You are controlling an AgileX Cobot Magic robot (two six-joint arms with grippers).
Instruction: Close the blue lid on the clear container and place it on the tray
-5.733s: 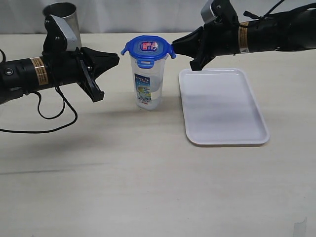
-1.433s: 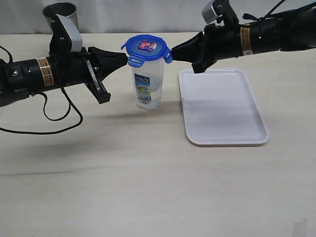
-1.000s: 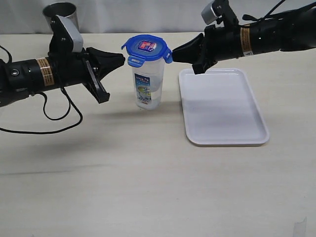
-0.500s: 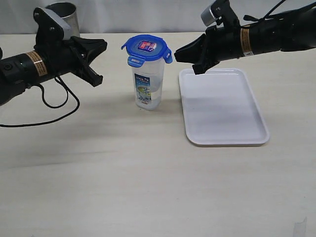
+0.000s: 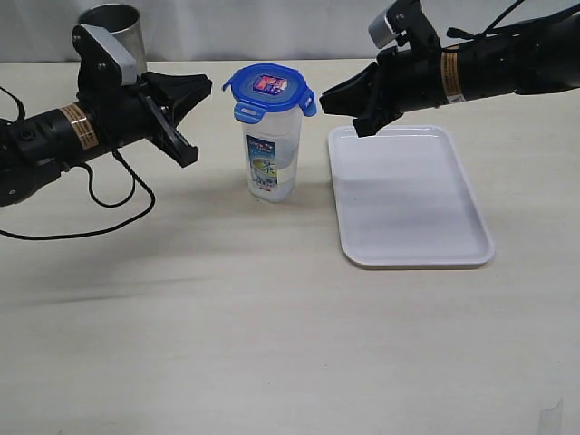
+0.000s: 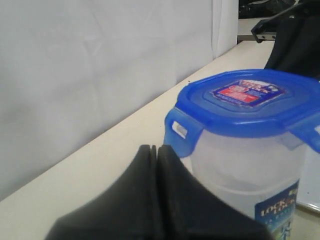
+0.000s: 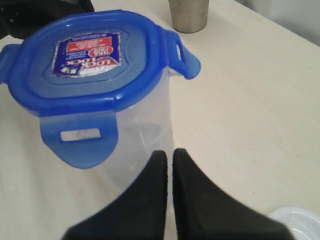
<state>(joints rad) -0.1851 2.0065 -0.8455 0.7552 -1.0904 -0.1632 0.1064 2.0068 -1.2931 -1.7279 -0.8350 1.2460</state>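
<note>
Standing on the table [image 5: 272, 344], your clear container [image 5: 273, 154] wears the blue lid [image 5: 269, 89], beside the tray [image 5: 408, 195].
From outside, both arms lie flat; your left gripper [image 5: 204, 88] and right gripper [image 5: 328, 98] point at the lid from each side, not touching. The left wrist view shows jaws shut near a flap. The right wrist view shows shut, empty jaws and one flap hanging down.

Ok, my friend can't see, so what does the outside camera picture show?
A tall clear container with a blue lid on top stands on a table, and the left gripper and right gripper, both shut, point at the lid from either side. A white tray lies on its right; a steel cup stands back left.
</note>
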